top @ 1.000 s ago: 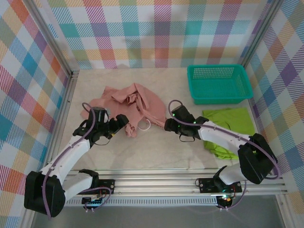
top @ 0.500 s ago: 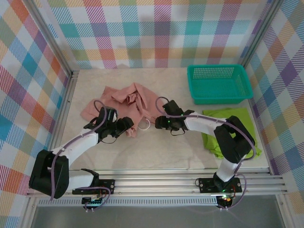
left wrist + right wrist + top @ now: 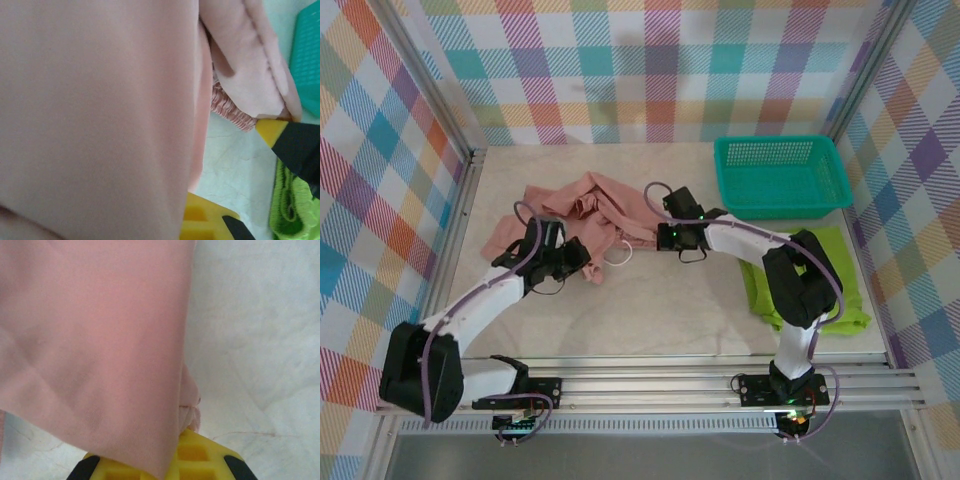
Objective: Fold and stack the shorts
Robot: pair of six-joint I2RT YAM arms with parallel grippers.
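Observation:
The salmon pink shorts (image 3: pixel 590 205) lie crumpled at the table's middle left, their white drawstring (image 3: pixel 617 256) looping off the near edge. My left gripper (image 3: pixel 582 262) is shut on a near fold of them; pink cloth (image 3: pixel 100 110) drapes over its yellow fingers (image 3: pixel 202 217). My right gripper (image 3: pixel 661 234) is shut on the shorts' right edge, with cloth (image 3: pixel 100 340) pinched at its yellow pads (image 3: pixel 192 455). The lime green shorts (image 3: pixel 825 262) lie flat at the right, partly under the right arm.
A teal basket (image 3: pixel 780 176) stands at the back right, just behind the green shorts. Plaid walls and a metal frame close in the table on three sides. Bare marbled tabletop (image 3: pixel 660 310) lies in front of the pink shorts.
My right gripper has moved left and toward the back, and closed on the pink shorts' right edge. The left gripper shifted slightly and closed on its fold, and the pink cloth bunched more toward the back.

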